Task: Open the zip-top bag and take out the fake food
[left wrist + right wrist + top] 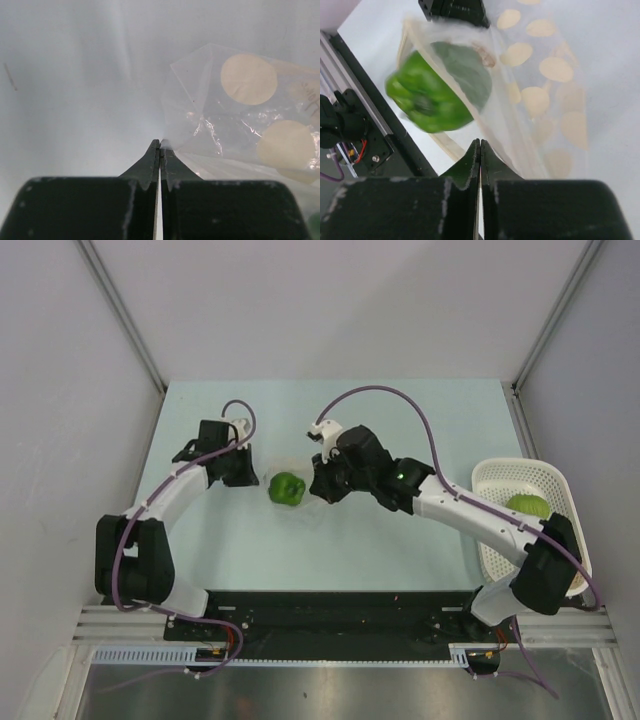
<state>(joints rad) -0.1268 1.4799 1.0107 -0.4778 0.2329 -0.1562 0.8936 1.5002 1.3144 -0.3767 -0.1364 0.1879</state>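
Between my two grippers at mid-table, the clear, pale-spotted plastic zip-top bag lies long axis left-to-right, mouth toward my bases. My left gripper pinches its corner and my right gripper its rim. The right wrist view shows the blurred glossy green plastic pepper half out; the left wrist view shows film only at the right.

The bag is thin clear plastic, glossy and crinkled, printed with matt cream dots. Half under its film, the pepper is smooth, shiny green plastic. Beneath the bag, the table is a matt, pale green sheet. At the bag's edges, the left gripper and right gripper are matt black plastic, scuffed whitish. Right of the bag, the basket is white plastic mesh.
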